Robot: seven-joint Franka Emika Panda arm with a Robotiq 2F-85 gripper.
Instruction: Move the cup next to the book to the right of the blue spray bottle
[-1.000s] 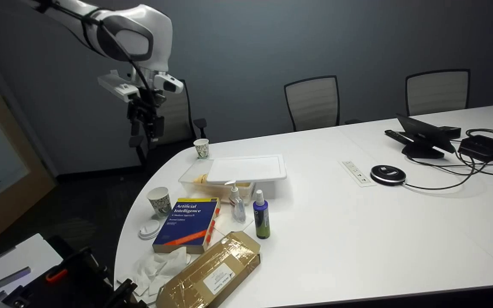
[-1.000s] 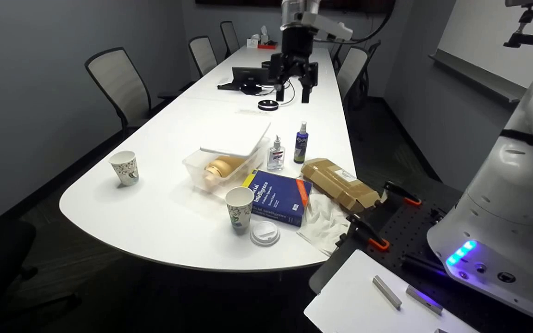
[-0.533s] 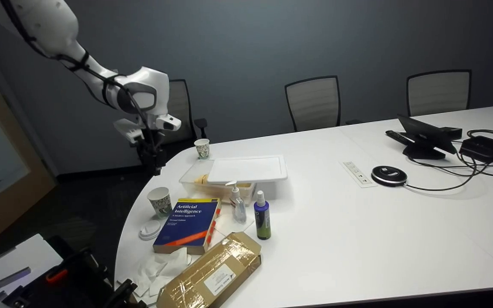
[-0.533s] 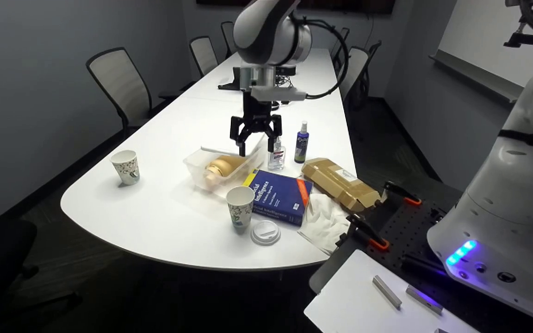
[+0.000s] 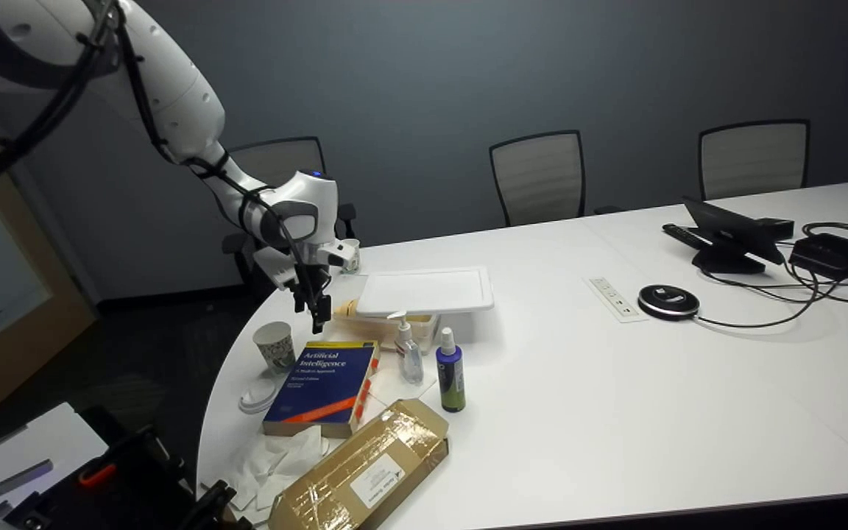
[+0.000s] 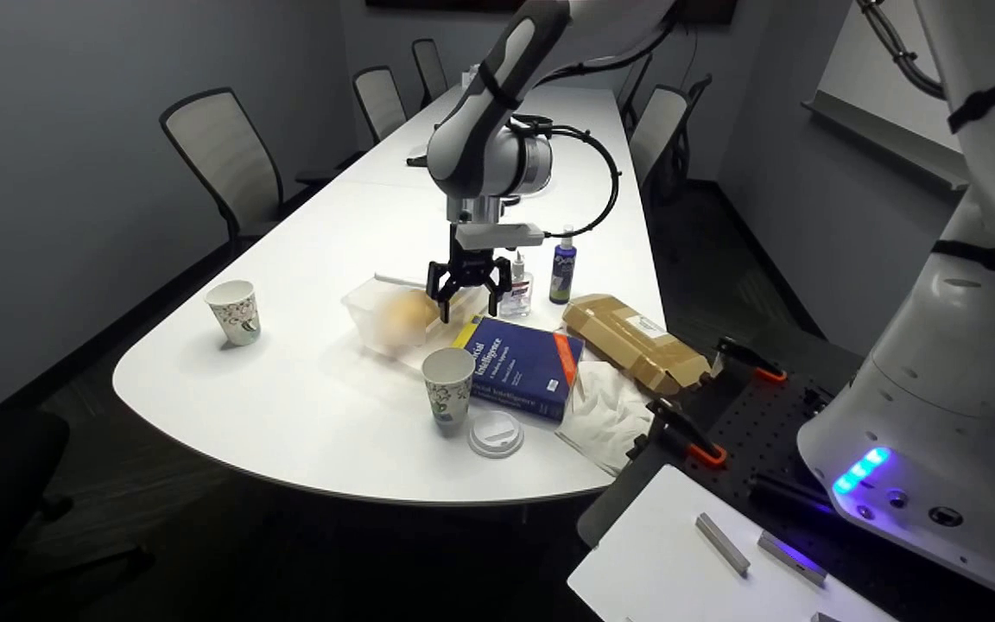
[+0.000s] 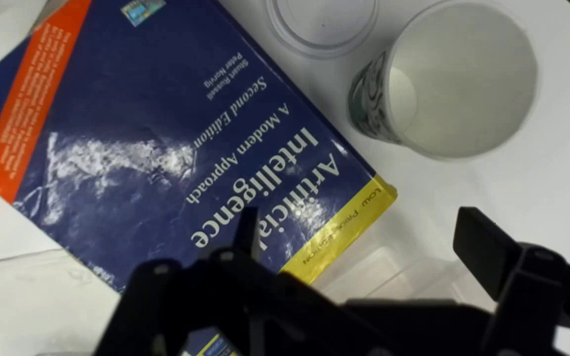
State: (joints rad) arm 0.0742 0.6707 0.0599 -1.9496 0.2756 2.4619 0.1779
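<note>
The cup, a white paper cup with a leafy pattern, stands upright on the table beside the book in both exterior views [image 5: 274, 347] [image 6: 448, 389]. It is at the upper right in the wrist view [image 7: 463, 84]. The dark blue book with an orange-red band lies flat [image 5: 324, 383] [image 6: 519, 367] [image 7: 166, 123]. The blue spray bottle stands upright past the book [image 5: 450, 375] [image 6: 562, 272]; it is out of the wrist view. My gripper [image 5: 309, 313] [image 6: 469, 309] [image 7: 359, 232] is open and empty, above the book's yellow end and the clear container, apart from the cup.
A clear container [image 6: 368, 315] with a white lid [image 5: 428, 291] lies below and beside the gripper. A sanitizer bottle [image 5: 409, 357], a cup lid [image 6: 495, 434], a brown packet [image 5: 372, 471] and tissues [image 6: 605, 415] surround the book. A second patterned cup [image 6: 235, 313] stands near the table edge.
My gripper has come down from high above the table and moved in close to the book and the cup. It stays open. The objects on the table have not moved.
</note>
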